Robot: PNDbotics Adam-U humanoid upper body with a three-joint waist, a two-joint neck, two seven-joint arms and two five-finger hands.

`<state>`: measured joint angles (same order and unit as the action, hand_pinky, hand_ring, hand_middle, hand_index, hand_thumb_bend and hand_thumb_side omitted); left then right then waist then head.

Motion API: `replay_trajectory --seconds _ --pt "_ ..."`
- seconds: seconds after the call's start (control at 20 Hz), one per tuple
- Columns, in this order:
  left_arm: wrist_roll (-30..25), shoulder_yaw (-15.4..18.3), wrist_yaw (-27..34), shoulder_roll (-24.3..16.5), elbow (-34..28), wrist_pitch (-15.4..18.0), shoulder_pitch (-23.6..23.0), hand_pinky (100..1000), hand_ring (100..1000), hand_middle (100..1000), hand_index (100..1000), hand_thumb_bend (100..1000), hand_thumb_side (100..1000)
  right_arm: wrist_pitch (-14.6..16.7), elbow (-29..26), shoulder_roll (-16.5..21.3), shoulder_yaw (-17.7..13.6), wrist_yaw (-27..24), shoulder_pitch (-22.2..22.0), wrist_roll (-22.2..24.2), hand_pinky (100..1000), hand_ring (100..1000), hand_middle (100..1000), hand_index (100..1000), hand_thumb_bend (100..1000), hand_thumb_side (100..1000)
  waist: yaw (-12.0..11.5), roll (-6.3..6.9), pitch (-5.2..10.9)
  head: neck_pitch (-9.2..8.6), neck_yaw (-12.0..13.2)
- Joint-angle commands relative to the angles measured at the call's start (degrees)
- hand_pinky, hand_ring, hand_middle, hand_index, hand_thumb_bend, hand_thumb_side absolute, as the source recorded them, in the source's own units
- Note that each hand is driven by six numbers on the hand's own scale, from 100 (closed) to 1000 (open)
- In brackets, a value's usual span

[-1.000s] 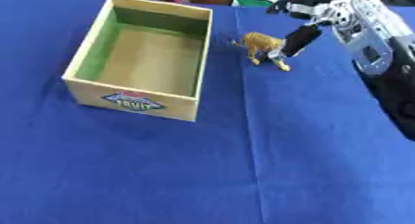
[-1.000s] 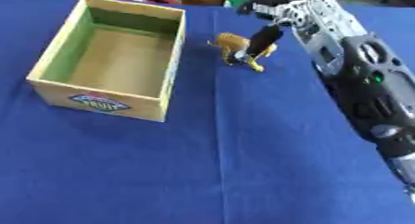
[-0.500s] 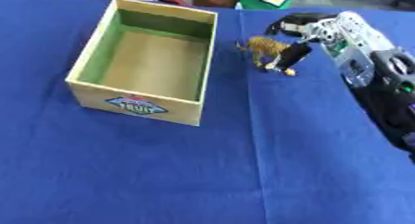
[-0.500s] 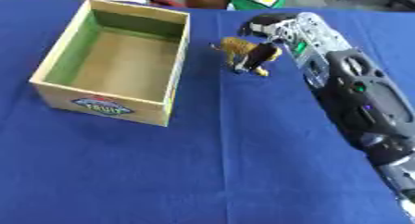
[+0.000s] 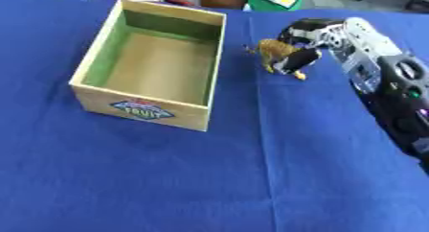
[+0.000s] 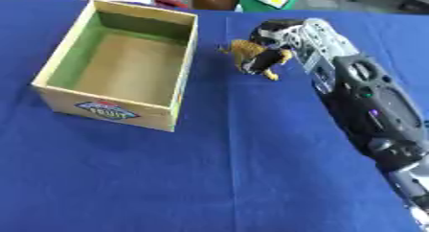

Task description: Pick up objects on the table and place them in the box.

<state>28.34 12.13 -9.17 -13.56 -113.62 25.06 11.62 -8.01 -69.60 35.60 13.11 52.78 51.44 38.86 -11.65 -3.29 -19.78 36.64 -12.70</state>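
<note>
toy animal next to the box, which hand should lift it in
The right hand. Its fingers are already curled around the toy animal, which stands on the blue cloth just right of the box. The left hand is not in view, so it looks worse placed.

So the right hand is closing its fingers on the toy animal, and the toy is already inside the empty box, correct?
Not quite. The right hand does have its fingers around the toy animal, but the toy is outside the box, on the blue cloth beside the box's right wall. The left eye view shows this; the box is indeed empty.
</note>
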Motion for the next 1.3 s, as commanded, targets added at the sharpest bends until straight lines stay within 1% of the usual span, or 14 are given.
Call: replay_trajectory --seconds 0.05,0.25,0.4,0.55,0.6,0.85,1.05,1.25,1.3 --pt "-0.19 0.13 0.05 -0.43 -0.97 -0.10 0.44 580 603 572 774 100 733 0.11 -0.23 1.14 -0.15 0.06 1.00 -2.06 792 799 682 771 100 517 -0.02 0.17 1.10 -0.59 0.01" --pt "-0.12 0.16 0.08 -0.44 -0.97 -0.15 0.53 580 603 571 774 100 732 0.51 -0.67 1.32 -0.02 -0.90 0.81 -3.61 782 786 669 759 100 494 -0.01 0.10 1.07 -0.50 0.04" --pt "-0.09 0.16 0.07 -0.44 -0.97 -0.15 0.55 580 603 571 774 100 730 0.65 -1.32 1.60 0.14 -1.08 0.66 -4.76 770 778 651 742 100 498 -0.03 0.03 1.06 -0.46 0.02" --pt "-0.08 0.16 0.08 -0.46 -0.97 -0.16 0.62 580 603 571 774 100 728 0.30 -1.60 1.69 0.13 -0.91 0.61 -6.21 744 750 596 698 100 515 -0.15 0.00 1.11 -0.50 0.07" --pt "-0.06 0.16 0.08 -0.48 -0.97 -0.14 0.63 580 603 571 774 100 728 0.01 -1.68 1.68 0.08 -0.95 0.57 -6.98 743 748 593 696 100 516 -0.21 0.01 1.14 -0.49 0.06" --pt "0.06 0.20 0.16 -0.57 -0.97 -0.17 0.68 581 603 571 775 100 725 -1.60 -2.72 1.93 0.12 -1.78 0.52 -10.47 732 706 505 616 100 532 -0.30 -0.05 1.36 -0.53 0.03" --pt "0.07 0.21 0.17 -0.62 -0.97 -0.23 0.77 580 603 570 775 100 718 -3.37 -3.69 2.27 0.17 -2.07 0.67 -13.34 694 628 423 522 100 558 -0.24 -0.22 1.48 -0.72 -0.05" --pt "0.23 0.30 0.19 -0.68 -0.97 -0.23 0.78 580 603 569 776 100 713 -4.50 -4.52 2.43 0.11 -2.99 0.71 -15.21 683 612 421 462 100 576 -0.33 -0.28 1.63 -0.82 -0.03" --pt "0.28 0.32 0.19 -0.69 -0.97 -0.22 0.76 579 602 569 776 100 711 -4.60 -5.12 2.57 0.08 -3.25 0.80 -15.57 681 611 425 453 100 556 -0.33 -0.31 1.68 -0.82 -0.03"
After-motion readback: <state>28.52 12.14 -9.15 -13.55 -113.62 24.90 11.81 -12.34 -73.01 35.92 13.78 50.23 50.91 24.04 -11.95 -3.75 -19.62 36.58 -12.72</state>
